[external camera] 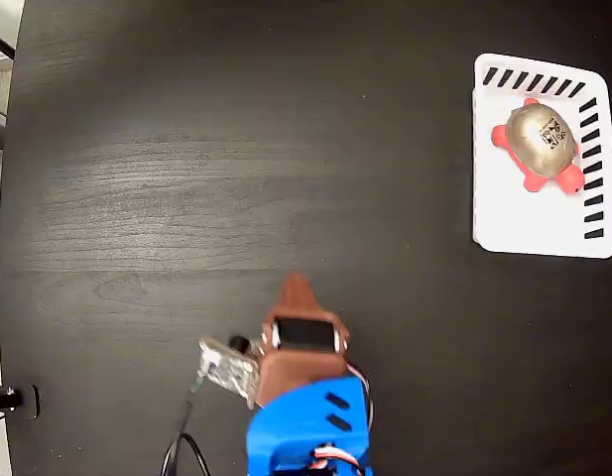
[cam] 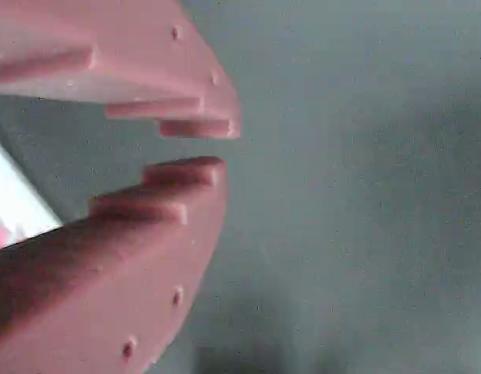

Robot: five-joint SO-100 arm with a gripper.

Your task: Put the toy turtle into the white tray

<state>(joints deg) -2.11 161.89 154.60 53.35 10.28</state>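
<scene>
The toy turtle (external camera: 541,144) lies inside the white tray (external camera: 529,228), in the tray's upper half, toward the slotted side that faces the table's right edge. The tray sits near the far right corner of the dark table (external camera: 236,149) in the fixed view. By my judgement the placing is done.

My gripper (cam: 195,146) is well apart from the tray, low over the table near its bottom edge in the fixed view (external camera: 297,288). It grasps nothing. In the wrist view my two reddish fingers (cam: 178,187) stand with only a narrow slit between their tips, nearly clenched, and bare table shows through the gap, with a bit of the white tray at the left.

What could go wrong from here is small but real. The turtle's red foot rests close against the slotted wall, and a knock to the tray would tip it against that rim or slide the light tray along the smooth table. That would only happen if I swing back toward that corner without lifting first. A cable (external camera: 182,436) trails by my base near the bottom edge, and a wide turn could snag it.
</scene>
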